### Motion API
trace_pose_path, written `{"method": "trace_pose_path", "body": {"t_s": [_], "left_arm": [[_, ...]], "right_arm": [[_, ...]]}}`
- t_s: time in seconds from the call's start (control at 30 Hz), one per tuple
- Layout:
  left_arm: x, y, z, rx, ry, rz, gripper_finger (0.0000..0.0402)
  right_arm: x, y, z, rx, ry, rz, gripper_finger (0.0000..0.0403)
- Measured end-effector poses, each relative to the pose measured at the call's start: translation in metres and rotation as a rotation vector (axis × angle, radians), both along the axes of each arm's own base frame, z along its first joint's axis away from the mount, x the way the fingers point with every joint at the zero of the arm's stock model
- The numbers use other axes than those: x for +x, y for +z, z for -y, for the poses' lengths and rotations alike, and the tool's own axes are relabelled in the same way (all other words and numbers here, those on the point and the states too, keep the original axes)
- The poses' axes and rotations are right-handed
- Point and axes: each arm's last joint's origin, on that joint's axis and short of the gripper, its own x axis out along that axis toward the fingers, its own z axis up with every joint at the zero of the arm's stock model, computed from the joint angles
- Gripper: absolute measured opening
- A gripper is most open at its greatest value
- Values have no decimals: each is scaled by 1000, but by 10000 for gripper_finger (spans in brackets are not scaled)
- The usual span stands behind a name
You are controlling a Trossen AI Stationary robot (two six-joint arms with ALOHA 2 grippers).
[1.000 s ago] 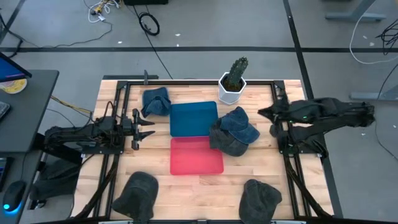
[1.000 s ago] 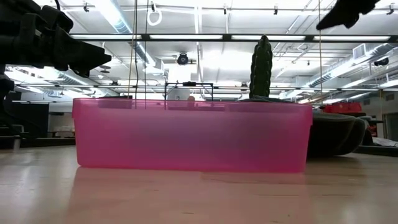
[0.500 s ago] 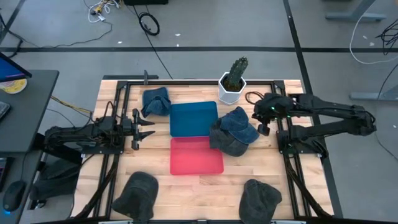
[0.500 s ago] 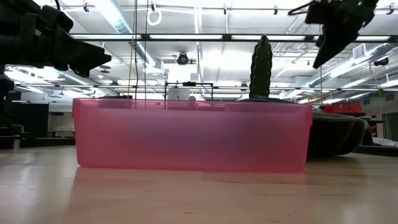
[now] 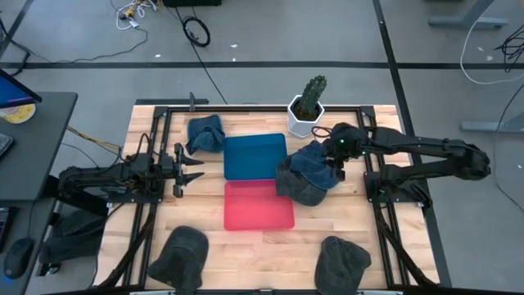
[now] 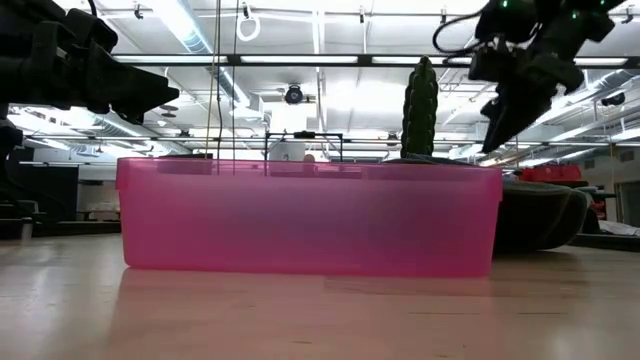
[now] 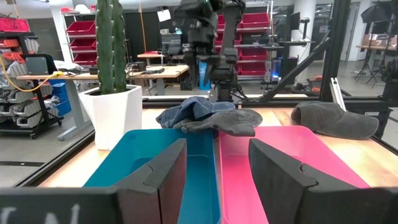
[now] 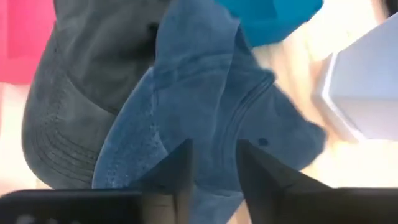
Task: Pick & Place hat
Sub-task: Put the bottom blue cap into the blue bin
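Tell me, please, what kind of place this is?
Probably a robotics lab or workshop: red storage bins on shelves, long ceiling strip lights, and loose black cables on the grey floor.

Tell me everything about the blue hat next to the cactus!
The blue hat looks like soft, faded denim, with stitched seams and a small eyelet hole on its crown. It lies crumpled on top of a grey hat, just right of the blue tray and near the white cactus pot. The right claw hangs just above it with its fingers a little apart, not gripping it yet.
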Motion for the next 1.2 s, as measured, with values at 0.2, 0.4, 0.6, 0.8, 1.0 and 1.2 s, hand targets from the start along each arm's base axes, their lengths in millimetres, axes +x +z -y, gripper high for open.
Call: {"method": "trace_pose_path", "body": {"t_s": [0.2,0.4,0.6,0.8,1.0,1.2], "left_arm": [[0,0,0,0,0,0,179],[0,0,0,0,0,0,179],[0,0,0,0,0,0,179],[0,0,0,0,0,-1,179],[0,0,0,0,0,0,179],[0,0,0,0,0,0,179]], "right_arm": [[2,-21,0,55,-3,-22,210],[5,-28,-1,92,11,1,270],[6,-44,-1,109,15,-22,271],[9,-45,0,104,19,3,203],[10,-44,1,85,29,6,75],[10,-45,1,51,61,-2,17]]}}
